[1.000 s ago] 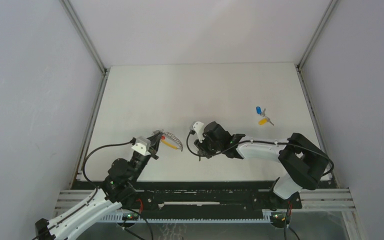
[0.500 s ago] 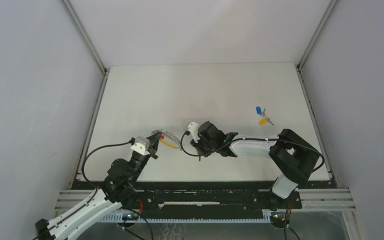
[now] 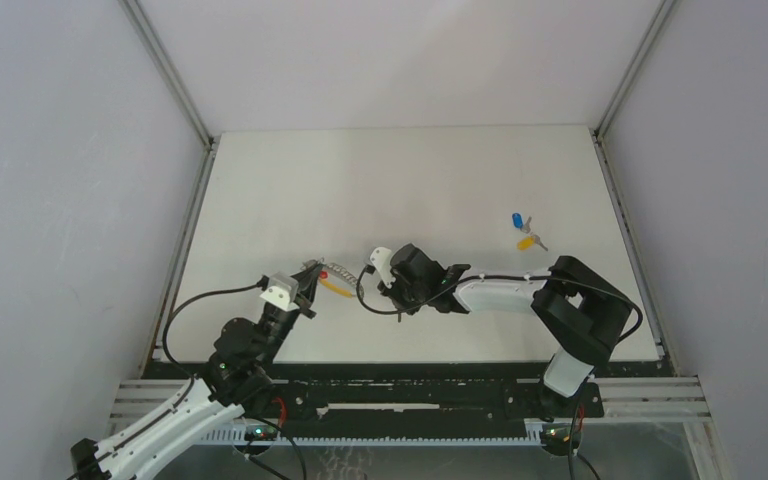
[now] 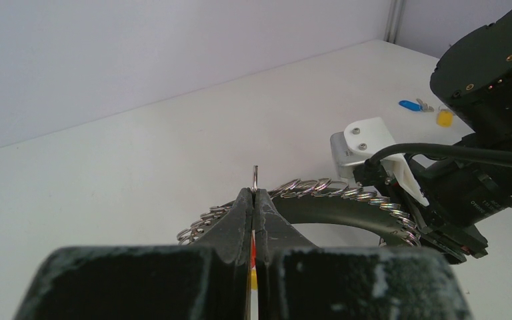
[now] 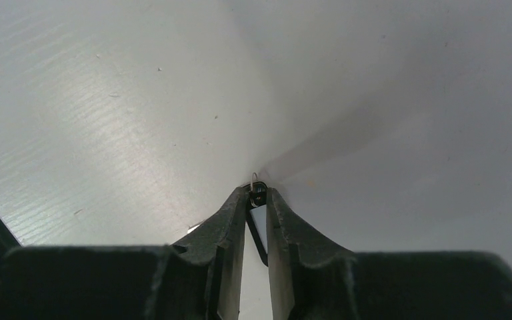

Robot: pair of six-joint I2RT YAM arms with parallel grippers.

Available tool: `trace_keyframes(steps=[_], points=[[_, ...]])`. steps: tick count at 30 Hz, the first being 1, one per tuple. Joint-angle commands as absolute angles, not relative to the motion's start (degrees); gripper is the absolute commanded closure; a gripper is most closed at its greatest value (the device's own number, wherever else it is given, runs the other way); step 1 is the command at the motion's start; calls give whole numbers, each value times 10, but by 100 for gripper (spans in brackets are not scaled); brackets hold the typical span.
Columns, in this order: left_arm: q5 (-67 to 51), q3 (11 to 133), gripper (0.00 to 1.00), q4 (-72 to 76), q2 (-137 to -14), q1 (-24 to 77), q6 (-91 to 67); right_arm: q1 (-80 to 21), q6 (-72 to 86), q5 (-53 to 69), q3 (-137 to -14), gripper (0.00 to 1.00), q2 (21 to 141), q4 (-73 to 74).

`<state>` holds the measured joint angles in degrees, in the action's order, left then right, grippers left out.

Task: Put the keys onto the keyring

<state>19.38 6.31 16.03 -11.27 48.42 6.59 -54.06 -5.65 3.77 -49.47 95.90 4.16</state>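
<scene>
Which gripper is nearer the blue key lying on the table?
Right. The right gripper is mid-table, left of the blue key; the left gripper sits even farther left.

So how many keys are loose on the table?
2: a blue-headed key and a yellow-headed key just nearer, both far right. The small dark piece in the right gripper may be another.

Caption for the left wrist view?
Left gripper shut on the keyring, chain arcing to the right arm; blue key, yellow key beyond.
</scene>
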Motion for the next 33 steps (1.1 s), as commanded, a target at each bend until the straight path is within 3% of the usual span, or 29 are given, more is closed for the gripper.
trace_keyframes(steps=[1, 13, 22, 33], points=[[200, 54, 100, 190, -105, 487, 62, -545, -69, 28, -516, 83, 959, 44], [200, 55, 100, 187, -104, 487, 62, -548, -76, 21, -522, 88, 974, 47], [200, 55, 100, 187, -104, 487, 64, -549, -79, 16, -524, 100, 977, 56], [173, 57, 100, 190, -110, 487, 68, -535, -101, 48, -512, 100, 895, 79]])
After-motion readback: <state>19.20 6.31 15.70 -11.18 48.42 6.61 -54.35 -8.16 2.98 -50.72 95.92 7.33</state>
